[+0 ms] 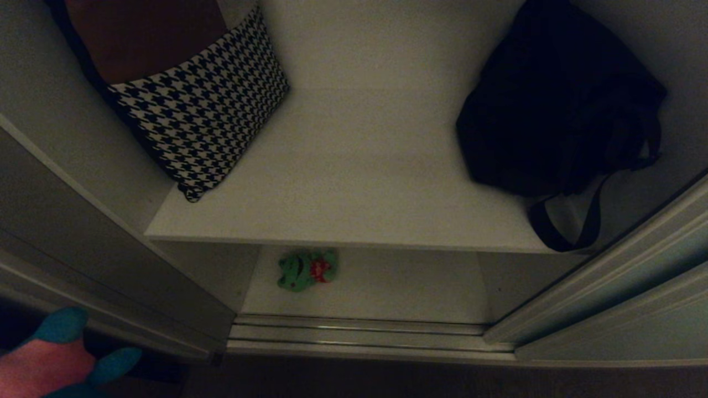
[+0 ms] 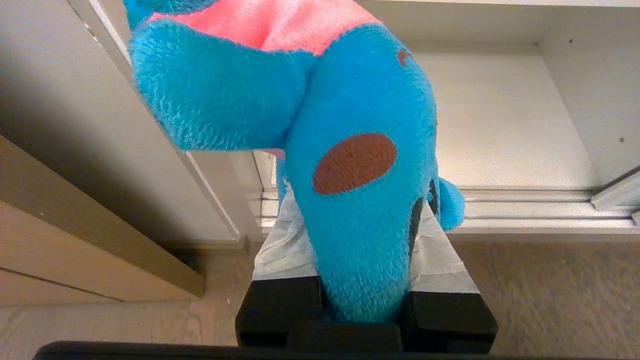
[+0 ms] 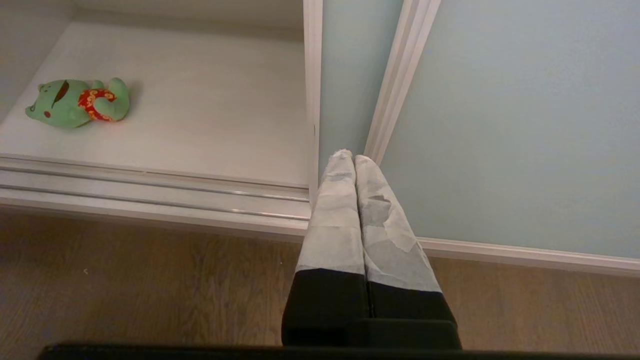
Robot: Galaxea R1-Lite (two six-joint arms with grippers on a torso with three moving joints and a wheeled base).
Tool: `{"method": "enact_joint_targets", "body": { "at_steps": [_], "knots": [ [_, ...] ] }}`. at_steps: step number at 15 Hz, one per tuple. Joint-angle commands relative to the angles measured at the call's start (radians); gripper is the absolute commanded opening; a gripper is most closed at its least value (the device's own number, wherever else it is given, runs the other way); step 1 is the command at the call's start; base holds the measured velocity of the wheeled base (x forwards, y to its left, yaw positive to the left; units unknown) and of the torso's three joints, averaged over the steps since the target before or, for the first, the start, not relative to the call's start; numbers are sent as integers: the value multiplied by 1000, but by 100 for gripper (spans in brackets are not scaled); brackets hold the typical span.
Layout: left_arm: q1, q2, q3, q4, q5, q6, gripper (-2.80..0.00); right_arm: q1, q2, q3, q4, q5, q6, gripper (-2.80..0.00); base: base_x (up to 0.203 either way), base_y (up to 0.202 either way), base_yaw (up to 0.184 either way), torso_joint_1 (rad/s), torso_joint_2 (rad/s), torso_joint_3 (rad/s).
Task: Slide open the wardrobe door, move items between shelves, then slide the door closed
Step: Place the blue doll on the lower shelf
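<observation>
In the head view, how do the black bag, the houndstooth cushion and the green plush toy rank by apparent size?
1-2. black bag and houndstooth cushion: look alike, both cut by the frame, so unranked.
3. green plush toy: clearly smallest, though it lies farther away, on the lower shelf.

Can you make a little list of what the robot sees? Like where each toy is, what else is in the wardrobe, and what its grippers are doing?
door: sliding wardrobe door slid aside, wardrobe open
blue toy: blue and pink plush toy clamped in the left gripper, outside the wardrobe, over the wooden floor
green toy: green plush toy lying on the lower shelf, near its left end
upper shelf: upper shelf holds a houndstooth cushion on the left and a black bag on the right
right gripper: right gripper shut, empty, by the door's edge
</observation>
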Motion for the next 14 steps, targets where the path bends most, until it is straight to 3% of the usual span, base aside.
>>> {"method": "enact_joint_targets", "body": {
  "at_steps": [1, 9, 14],
  "knots": [
    [0, 4, 1, -1, 0, 5, -280, 1, 1, 1, 0, 1, 0, -280, 0, 0, 0, 0, 0, 0],
    [0, 4, 2, -6, 1, 9, -280, 0, 1, -1, 0, 1, 0, -280, -8, 0, 0, 2, 0, 0],
    [0, 4, 2, -7, 3, 13, -280, 1, 1, 0, 0, 1, 0, -280, -190, 0, 0, 1, 5, 2]
  ]
}}
